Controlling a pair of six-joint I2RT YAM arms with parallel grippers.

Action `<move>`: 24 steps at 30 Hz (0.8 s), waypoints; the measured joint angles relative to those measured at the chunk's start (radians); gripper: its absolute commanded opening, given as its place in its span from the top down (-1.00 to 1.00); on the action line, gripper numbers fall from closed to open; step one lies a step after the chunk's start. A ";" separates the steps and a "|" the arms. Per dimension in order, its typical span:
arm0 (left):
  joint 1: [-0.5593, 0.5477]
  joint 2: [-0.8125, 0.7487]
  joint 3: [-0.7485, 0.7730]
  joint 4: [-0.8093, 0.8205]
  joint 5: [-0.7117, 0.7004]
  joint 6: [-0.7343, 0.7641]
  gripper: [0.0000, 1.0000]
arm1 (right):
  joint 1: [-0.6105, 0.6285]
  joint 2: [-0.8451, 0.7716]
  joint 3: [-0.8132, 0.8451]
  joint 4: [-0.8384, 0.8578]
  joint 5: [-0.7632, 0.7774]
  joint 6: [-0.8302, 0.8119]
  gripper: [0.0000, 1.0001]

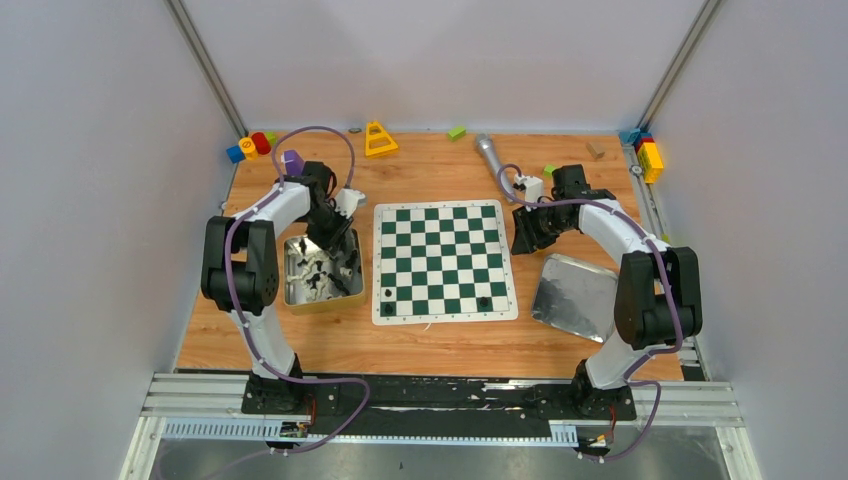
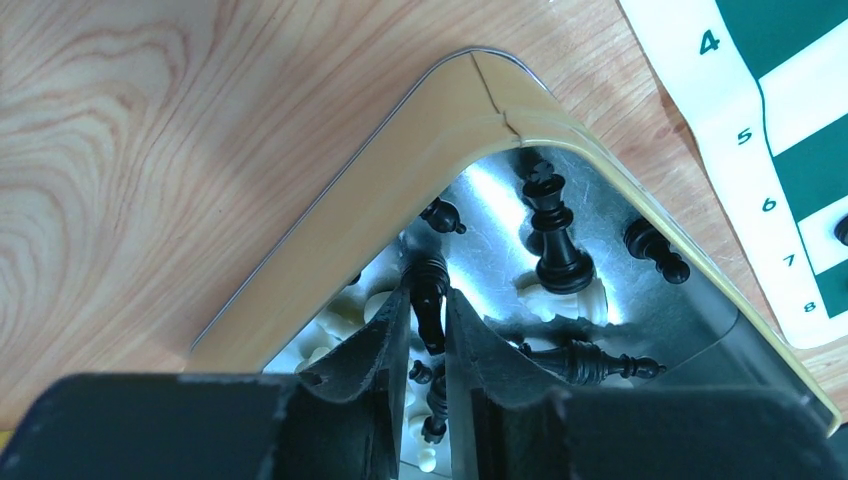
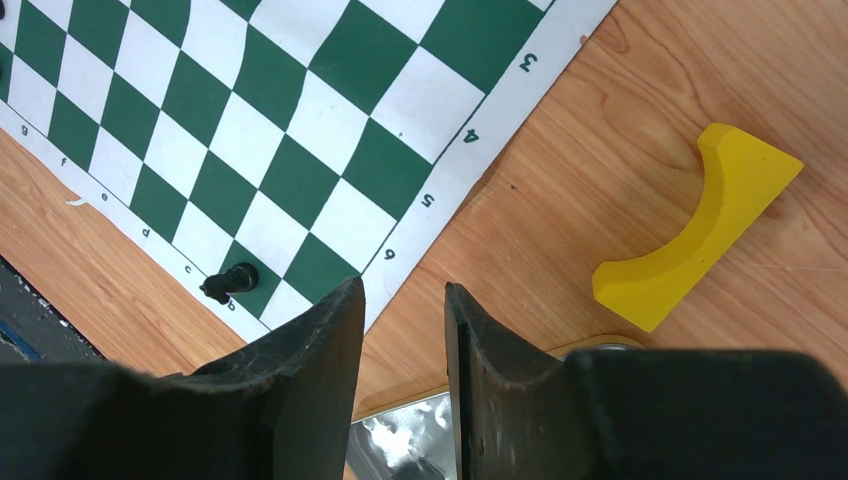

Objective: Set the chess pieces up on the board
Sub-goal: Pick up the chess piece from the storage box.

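On the counter (image 1: 450,340), left of the board (image 1: 443,262), sits an open tin (image 2: 420,150) w/ a jumble of chess pieces. L pincer (image 2: 428,293) is dipped into the tin's corner nearest the board. Its two fingers (image 2: 375,345) are clamped on either side of a black piece (image 2: 430,272), which fills the narrow gap betw. the tips. Just beyond it a black king (image 2: 555,235) lies on its side in the tin, w/ a black pawn (image 2: 655,250) near the wall and a black bishop (image 2: 585,362) lying flat. White pieces (image 2: 560,300) lie underneath and around.

Board lies flat mid-counter, almost bare: three black men (image 1: 388,293) by the near edge, two together at the left corner, one toward the right corner.

R pincer (image 3: 405,300) hangs over the board's right border, fingers parted w/ nothing betw. them. The nearest board piece is off to the side, not touching. A shiny lid (image 1: 575,295) lies right of the board, and a yellow arch block (image 3: 700,225) lies on the wood nearby.
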 measured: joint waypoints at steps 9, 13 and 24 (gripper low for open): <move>0.000 -0.009 0.000 -0.008 0.009 0.006 0.81 | 0.000 0.000 0.000 -0.001 0.000 0.000 0.28; 0.000 -0.076 0.000 -0.033 0.048 0.026 0.82 | 0.000 0.000 0.000 -0.002 0.000 0.000 0.28; -0.210 -0.324 0.018 -0.141 0.108 0.120 0.81 | 0.000 0.000 0.000 -0.003 0.008 0.000 0.29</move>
